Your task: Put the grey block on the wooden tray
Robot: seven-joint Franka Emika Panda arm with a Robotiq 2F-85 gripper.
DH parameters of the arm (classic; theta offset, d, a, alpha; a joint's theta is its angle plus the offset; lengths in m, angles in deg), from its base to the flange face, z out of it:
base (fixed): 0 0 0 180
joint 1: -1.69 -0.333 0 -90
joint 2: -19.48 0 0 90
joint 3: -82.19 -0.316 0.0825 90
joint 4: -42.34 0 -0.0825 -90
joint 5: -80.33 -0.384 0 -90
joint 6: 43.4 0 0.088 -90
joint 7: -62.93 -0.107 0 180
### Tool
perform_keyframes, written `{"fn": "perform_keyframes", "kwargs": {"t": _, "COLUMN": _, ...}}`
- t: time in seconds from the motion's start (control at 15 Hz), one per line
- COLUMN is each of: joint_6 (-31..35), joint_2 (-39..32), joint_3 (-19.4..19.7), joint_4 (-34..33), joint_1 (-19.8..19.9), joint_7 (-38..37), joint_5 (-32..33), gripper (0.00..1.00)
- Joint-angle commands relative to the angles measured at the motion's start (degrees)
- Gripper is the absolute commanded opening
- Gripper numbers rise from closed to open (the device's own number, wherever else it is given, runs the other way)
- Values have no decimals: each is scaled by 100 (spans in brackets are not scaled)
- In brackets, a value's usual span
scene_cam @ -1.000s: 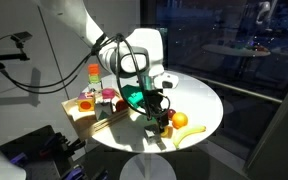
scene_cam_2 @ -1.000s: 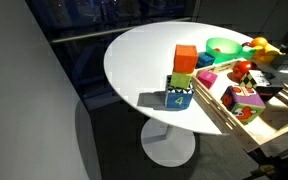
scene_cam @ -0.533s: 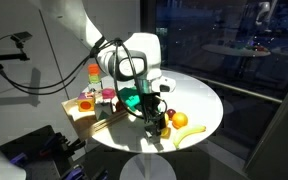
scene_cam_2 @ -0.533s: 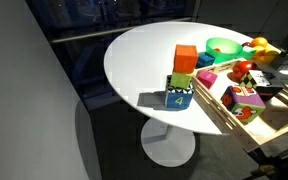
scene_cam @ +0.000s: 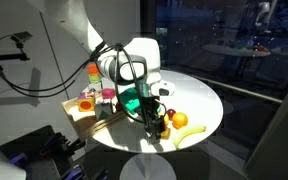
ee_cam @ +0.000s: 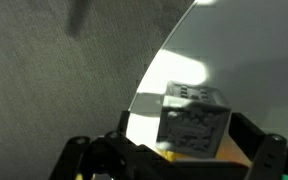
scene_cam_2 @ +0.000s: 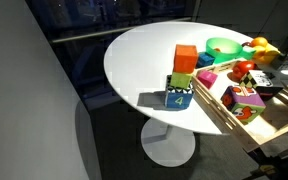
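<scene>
The grey block [ee_cam: 194,118], a pale cube with a patterned face, shows in the wrist view and partly in the second exterior view. It sits near the white table's curved edge with something yellow just under it. My gripper [ee_cam: 187,142] straddles it. The right finger is close against the block and a gap shows on the left side, so the jaws are open. In an exterior view my gripper [scene_cam: 155,119] is low over the table's near side and hides the block. The wooden tray [scene_cam: 84,118] lies to the side of the arm, and its rim shows in the other exterior view [scene_cam_2: 220,108]. It holds several toys.
A green bowl [scene_cam_2: 222,47] stands by the tray. A blue block marked 4 [scene_cam_2: 179,98], a green block [scene_cam_2: 184,80] and an orange block [scene_cam_2: 186,58] are stacked. An orange fruit [scene_cam: 179,120] and a banana [scene_cam: 190,135] lie close to my gripper. The table edge is close by.
The arm has sunk slightly toward the table. The blocks, the bowl and the tray have not moved.
</scene>
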Motion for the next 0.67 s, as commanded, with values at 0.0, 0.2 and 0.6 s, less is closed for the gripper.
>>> {"fn": "perform_keyframes", "kwargs": {"t": 0.0, "joint_6": 198, "joint_2": -113, "joint_3": 101, "joint_4": -16, "joint_1": -82, "joint_7": -312, "joint_5": 285, "gripper": 100}}
{"fn": "perform_keyframes", "kwargs": {"t": 0.2, "joint_6": 318, "joint_2": -223, "joint_3": 172, "joint_4": -39, "joint_1": -138, "joint_7": -473, "joint_5": 454, "gripper": 81}}
{"fn": "perform_keyframes", "kwargs": {"t": 0.6, "joint_6": 49, "joint_2": 3, "joint_3": 325, "joint_4": 22, "joint_1": -311, "joint_7": -812, "joint_5": 799, "gripper": 34}}
